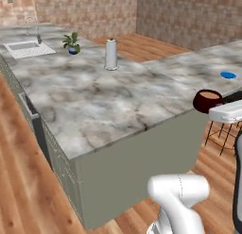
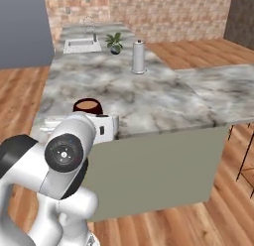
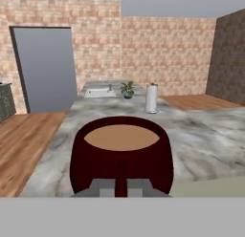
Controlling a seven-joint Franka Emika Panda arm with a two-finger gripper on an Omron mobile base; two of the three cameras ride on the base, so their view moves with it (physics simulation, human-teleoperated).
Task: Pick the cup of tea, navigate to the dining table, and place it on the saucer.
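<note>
No legible writing. Gripper (image 3: 121, 186) jaws clamped on the cup of tea (image 3: 120, 152), held above the marble island (image 1: 94, 105) edge. White canister (image 1: 111, 54), potted plant (image 1: 72, 43) and sink (image 1: 28, 49) beyond; saucer (image 1: 228, 75) on the dining table (image 1: 198, 68), well apart.

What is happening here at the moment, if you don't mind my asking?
The robot's gripper is shut on the cup of tea, holding it upright above the marble island. The blue saucer lies on the dining table off to the right, with nothing on it yet.
</note>
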